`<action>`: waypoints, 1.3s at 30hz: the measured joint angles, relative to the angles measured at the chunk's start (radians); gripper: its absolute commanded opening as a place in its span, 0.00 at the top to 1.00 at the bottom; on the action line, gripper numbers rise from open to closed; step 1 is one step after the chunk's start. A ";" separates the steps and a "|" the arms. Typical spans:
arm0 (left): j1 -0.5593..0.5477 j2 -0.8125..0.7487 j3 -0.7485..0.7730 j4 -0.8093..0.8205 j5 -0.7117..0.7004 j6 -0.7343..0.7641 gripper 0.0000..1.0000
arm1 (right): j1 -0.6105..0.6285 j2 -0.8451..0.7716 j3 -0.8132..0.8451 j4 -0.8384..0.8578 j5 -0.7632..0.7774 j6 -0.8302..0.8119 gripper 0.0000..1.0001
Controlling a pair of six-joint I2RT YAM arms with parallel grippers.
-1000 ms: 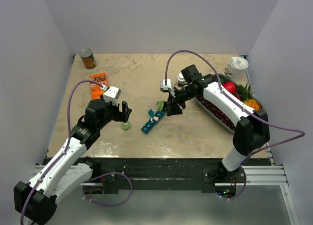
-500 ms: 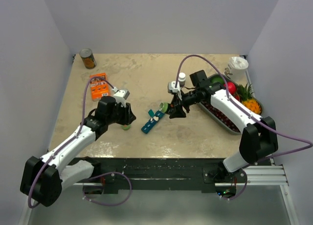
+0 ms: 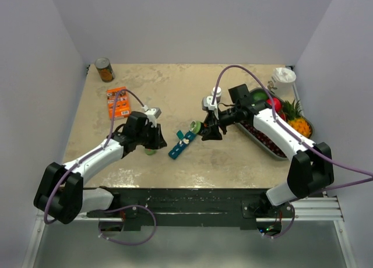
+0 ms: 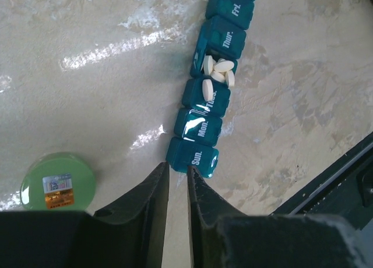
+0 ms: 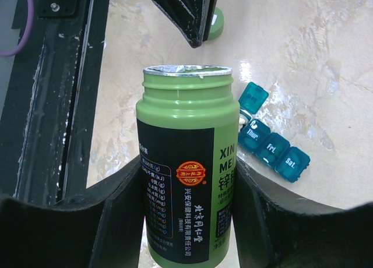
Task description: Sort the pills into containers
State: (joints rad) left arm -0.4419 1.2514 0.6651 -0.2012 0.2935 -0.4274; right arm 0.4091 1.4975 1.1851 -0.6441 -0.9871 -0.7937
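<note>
The containers [image 3: 182,143] are a slim teal strip lying on the table, marked Sun. to Sat. [image 4: 207,99]. One compartment stands open with several white pills [image 4: 217,70] in it, and one pill lies on the Tues. lid. My left gripper [image 4: 178,166] hovers at the Sun. end [image 3: 158,142], jaws drawn to a narrow slit with nothing between. My right gripper [image 5: 187,169] is shut on an open green pill bottle [image 5: 186,134], held just right of the strip's far end [image 3: 197,127]. The bottle's green cap [image 4: 57,182] lies under the left gripper.
A brown tin can [image 3: 105,69] stands at the back left, with an orange packet [image 3: 118,101] nearer. A grey fruit tray [image 3: 274,141] and a white tub [image 3: 284,78] line the right side. A small white bottle [image 3: 216,93] stands behind the right gripper. The black front rail [image 4: 338,175] runs close by.
My left arm has swung right and lower to the strip's Sun. end, its jaws closing from wide to a slit. The right arm shifted slightly right with the bottle.
</note>
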 measured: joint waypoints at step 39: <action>-0.007 -0.636 0.138 -0.041 -0.193 0.166 0.00 | -0.012 -0.007 -0.064 0.016 -0.139 -0.065 0.98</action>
State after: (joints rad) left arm -0.4492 0.6155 0.8032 -0.2424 0.1001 -0.2611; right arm 0.3969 1.4906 1.1213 -0.6277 -1.1259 -0.8589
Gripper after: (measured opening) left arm 0.995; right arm 0.548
